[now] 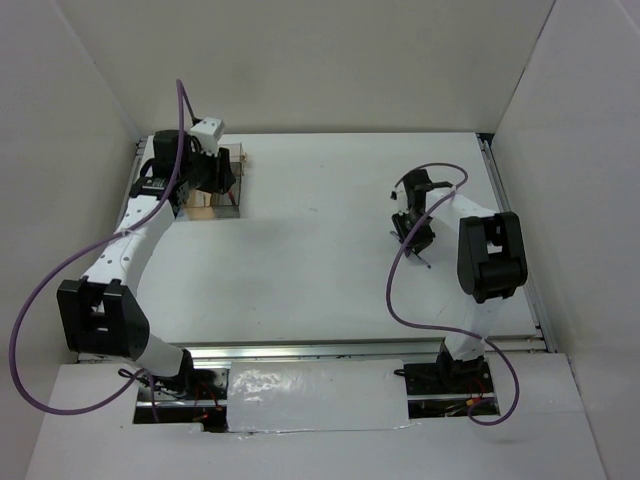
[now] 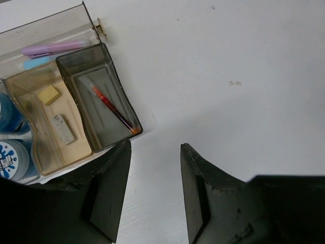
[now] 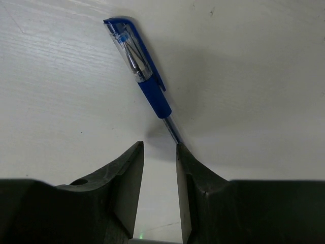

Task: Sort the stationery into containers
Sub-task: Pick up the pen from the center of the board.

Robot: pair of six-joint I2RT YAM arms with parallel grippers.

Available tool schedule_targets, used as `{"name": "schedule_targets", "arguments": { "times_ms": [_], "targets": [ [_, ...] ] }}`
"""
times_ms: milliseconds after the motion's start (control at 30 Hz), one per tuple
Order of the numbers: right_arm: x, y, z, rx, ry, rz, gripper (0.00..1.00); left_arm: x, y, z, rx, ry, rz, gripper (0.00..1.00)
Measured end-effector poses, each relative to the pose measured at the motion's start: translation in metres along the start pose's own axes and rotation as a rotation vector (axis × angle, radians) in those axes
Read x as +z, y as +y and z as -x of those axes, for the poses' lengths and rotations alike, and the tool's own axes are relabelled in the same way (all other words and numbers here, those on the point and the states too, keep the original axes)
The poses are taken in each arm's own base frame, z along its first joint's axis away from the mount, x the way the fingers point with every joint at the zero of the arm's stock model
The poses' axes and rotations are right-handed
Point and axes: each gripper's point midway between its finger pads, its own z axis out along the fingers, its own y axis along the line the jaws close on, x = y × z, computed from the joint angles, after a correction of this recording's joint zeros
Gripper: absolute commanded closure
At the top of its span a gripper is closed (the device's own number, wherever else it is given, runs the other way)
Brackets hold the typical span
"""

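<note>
The organiser (image 2: 96,30) sits at the table's back left (image 1: 238,160). Its smoky grey compartment (image 2: 120,96) holds the red-orange pen (image 2: 111,108). A small yellow block and a grey-white one lie in the tan compartment beside it. A pale-blue bar (image 2: 38,62) rests in a clear section, and two round blue tubs (image 2: 10,114) (image 2: 11,158) stand at the left. My left gripper (image 2: 155,147) hangs open and empty just beside the organiser. The blue pen (image 3: 147,81) lies on the table. My right gripper (image 3: 160,146) is open over its thin end, and the right fingertip (image 3: 185,152) touches the pen.
A purple marker (image 2: 53,48) lies in the clear back compartment. White walls enclose the table on three sides (image 1: 320,60). A metal rail (image 1: 510,230) runs along the right edge, close to my right arm.
</note>
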Motion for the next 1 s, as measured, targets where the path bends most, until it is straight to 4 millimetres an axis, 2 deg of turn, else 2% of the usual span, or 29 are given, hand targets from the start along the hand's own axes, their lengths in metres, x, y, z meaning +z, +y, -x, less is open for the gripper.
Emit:
{"name": "schedule_targets", "arguments": {
  "times_ms": [200, 500, 600, 767, 1000],
  "targets": [
    [-0.004, 0.001, 0.005, -0.010, -0.009, 0.035, 0.60, 0.002, -0.010, -0.002, -0.019, 0.002, -0.033, 0.45],
    [-0.021, -0.004, 0.034, -0.063, -0.078, 0.028, 0.59, 0.004, -0.017, 0.003, -0.015, -0.015, -0.051, 0.46],
    [-0.014, -0.005, 0.032, -0.084, -0.054, 0.032, 0.60, 0.004, -0.019, 0.003, -0.013, -0.014, -0.055, 0.45],
    [0.012, -0.003, 0.015, -0.116, 0.055, 0.055, 0.61, 0.004, -0.020, 0.003, -0.011, -0.015, -0.056, 0.45],
    [0.012, -0.004, 0.017, -0.142, 0.086, 0.062, 0.64, 0.004, -0.021, 0.002, -0.009, -0.015, -0.053, 0.45]
  ]
}}
